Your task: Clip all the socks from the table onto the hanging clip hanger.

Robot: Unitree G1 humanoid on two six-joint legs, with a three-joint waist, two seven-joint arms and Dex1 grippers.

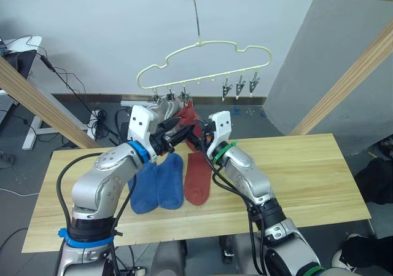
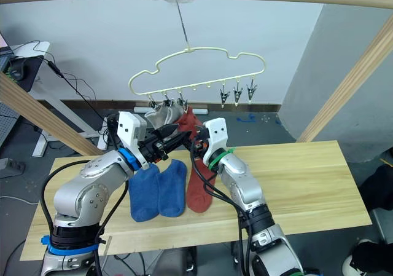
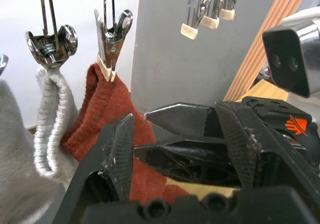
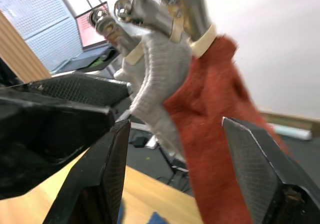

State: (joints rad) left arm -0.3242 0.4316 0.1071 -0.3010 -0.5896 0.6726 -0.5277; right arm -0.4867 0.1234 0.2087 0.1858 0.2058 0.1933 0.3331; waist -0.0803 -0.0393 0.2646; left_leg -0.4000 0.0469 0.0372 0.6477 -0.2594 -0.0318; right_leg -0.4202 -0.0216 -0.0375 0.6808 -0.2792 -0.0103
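We have a rust-red sock freshly clipped beside two grey socks on the clip hanger. Left tool and right tool both stand spread, empty. Next, we reach for the red sock or the blue socks mid-counter.

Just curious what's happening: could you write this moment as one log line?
hung: two grey socks, red sock | table: two blue socks, red sock | both tools open
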